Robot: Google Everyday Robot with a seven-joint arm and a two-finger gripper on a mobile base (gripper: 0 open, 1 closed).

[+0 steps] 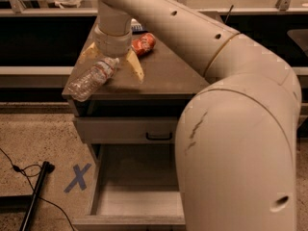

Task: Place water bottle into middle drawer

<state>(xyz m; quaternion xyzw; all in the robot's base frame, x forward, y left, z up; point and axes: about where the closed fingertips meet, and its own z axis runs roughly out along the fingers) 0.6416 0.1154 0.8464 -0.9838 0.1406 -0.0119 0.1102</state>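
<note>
The water bottle (pixel 92 79) is clear and crinkled and lies on its side at the front left of the brown cabinet top (pixel 163 73), its base at the edge. My gripper (pixel 111 69) is open and points down over the bottle's cap end. One pale finger (pixel 136 65) is to the right of the cap, the other to its left. The middle drawer (pixel 139 198) is pulled open below, with a pale bare floor. My arm hides its right part.
An orange soda can (pixel 143 43) lies on the top just behind my gripper. A shut grey drawer front with a black handle (pixel 159 136) sits above the open drawer. A blue tape X (pixel 77 177), a black pole and a cable (pixel 34 196) lie on the floor at left.
</note>
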